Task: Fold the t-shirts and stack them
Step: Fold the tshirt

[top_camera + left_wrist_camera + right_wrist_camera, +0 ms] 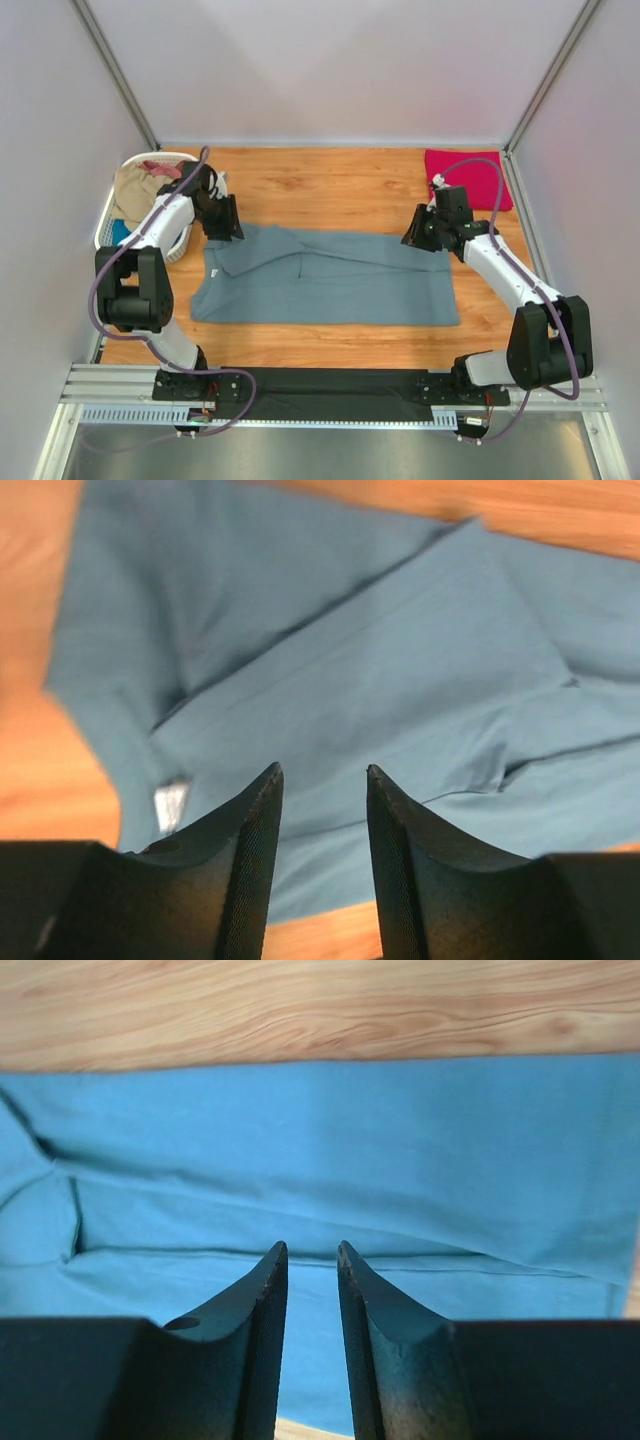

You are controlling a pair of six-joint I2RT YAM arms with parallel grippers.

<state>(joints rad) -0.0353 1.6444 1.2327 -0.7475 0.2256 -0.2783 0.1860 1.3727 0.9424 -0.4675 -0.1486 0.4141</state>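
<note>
While the slate grey-blue t-shirt lies on the table, far edge folded inward, the left gripper and right gripper hover at its far corners, jaws parted, empty. Lengthwise folding appears underway; the next move probably requires gripping the near edge.

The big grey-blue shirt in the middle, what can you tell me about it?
The grey-blue t-shirt is plain soft fabric, spread flat lengthwise on the wooden table. Its far long edge looks folded toward the middle, leaving a slanting crease. A small pale label shows near its left end. The left gripper and right gripper hang over its far corners, both open, gripping nothing.
</note>
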